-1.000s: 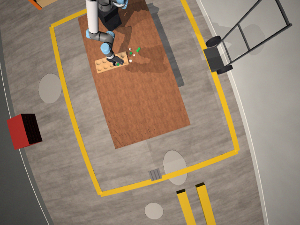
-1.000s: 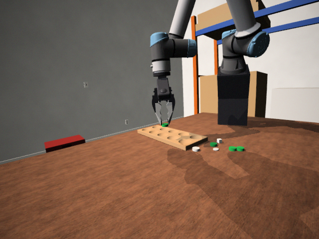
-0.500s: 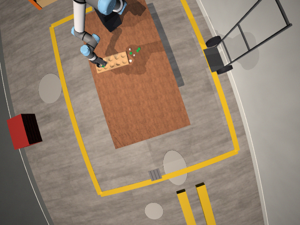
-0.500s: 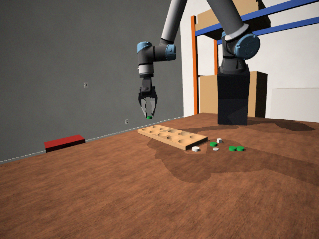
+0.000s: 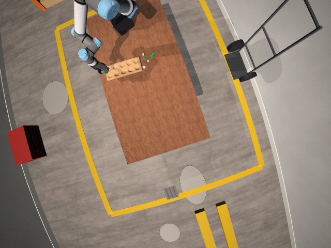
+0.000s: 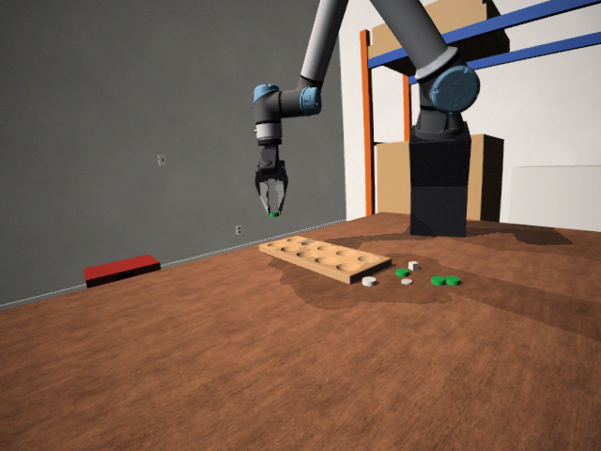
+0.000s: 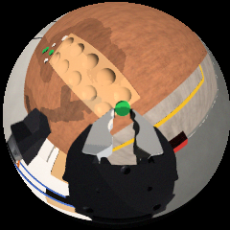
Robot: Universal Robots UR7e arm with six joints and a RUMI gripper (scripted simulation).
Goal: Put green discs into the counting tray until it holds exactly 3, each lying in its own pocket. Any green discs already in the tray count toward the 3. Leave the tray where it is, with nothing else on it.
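"Counting tray (image 5: 126, 67) (image 6: 330, 272) (image 7: 82, 69) first: where is it placed?"

"It is laid flat on the wooden table (image 5: 160, 114) (image 6: 291, 364) (image 7: 158, 53), with its pockets facing up in two rows."

"And what is set out by its near end?"

"A white disc (image 5: 144, 66) (image 6: 369, 281) (image 7: 64, 38) is seen just beside it. A little farther off, a single green disc (image 5: 144, 58) (image 6: 402, 272) (image 7: 51, 53) is found among small white pieces, and two more green discs (image 5: 152, 55) (image 6: 445, 280) (image 7: 45, 50) are placed side by side."

"How are the fingers of the gripper (image 5: 106, 71) (image 6: 274, 212) (image 7: 123, 111) set?"

"They are clamped on one held green disc (image 5: 106, 73) (image 6: 274, 214) (image 7: 123, 108), which is carried in the air by the tray's far end, clear of the wood."

"What is seen beyond?"

"The arm is mounted on a black pedestal (image 5: 122, 25) (image 6: 439, 194) (image 7: 34, 131). Off to the side, well apart from the table, a red box (image 5: 19, 145) (image 6: 121, 268) (image 7: 179, 144) is seen."

Pincer (image 5: 106, 71) (image 6: 274, 212) (image 7: 123, 111) with its green disc (image 5: 106, 72) (image 6: 274, 214) (image 7: 123, 108) now farther from the loose discs, beyond mid-tray
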